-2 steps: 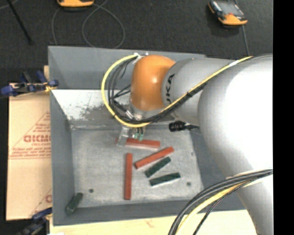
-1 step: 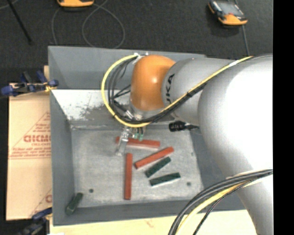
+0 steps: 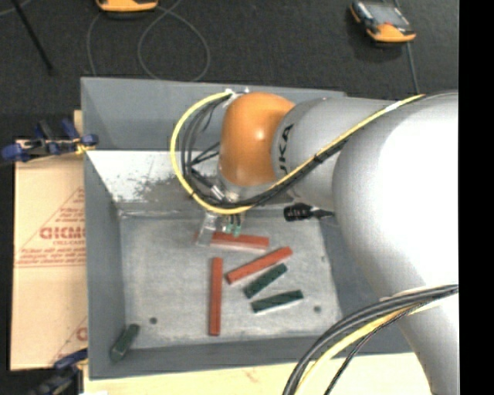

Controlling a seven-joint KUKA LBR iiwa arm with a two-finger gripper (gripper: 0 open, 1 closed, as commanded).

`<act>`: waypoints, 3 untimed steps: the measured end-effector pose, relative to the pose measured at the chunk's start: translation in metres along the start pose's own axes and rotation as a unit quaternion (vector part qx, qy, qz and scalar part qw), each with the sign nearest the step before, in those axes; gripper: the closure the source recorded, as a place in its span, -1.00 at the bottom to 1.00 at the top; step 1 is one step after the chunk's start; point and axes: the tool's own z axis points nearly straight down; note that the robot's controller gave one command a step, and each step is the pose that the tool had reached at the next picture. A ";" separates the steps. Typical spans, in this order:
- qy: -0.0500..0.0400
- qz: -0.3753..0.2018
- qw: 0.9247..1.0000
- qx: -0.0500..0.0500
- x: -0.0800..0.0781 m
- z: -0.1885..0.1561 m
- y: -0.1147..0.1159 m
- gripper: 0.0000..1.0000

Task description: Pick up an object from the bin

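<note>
Gripper (image 3: 220,228) sits low over the rear centre of the grey metal bin (image 3: 100,254), at the left end of 1 flat red rectangular bar (image 3: 245,242). Its opening cannot be determined.

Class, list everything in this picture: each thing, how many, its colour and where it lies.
grey metal bin: one, grey, centre.
red flat sticks: three, red; one vertical in view mid-floor, one slanted beside it, one under the hand.
dark green flat sticks: three, dark green; two right of the red ones, one in the lower left corner.
orange-black devices: two, top edge, outside the bin.
robot arm: one, silver, orange cover, from the right.
hand: one, above the topmost red stick.
</note>
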 end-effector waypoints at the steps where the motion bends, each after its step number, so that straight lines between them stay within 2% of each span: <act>1: 0.000 0.000 1.000 0.000 0.000 0.000 0.000 -1.00; 2: -0.001 -0.210 0.978 0.000 0.000 0.027 -0.074 -1.00; 3: -0.005 -0.210 0.978 -0.002 -0.002 0.024 -0.071 1.00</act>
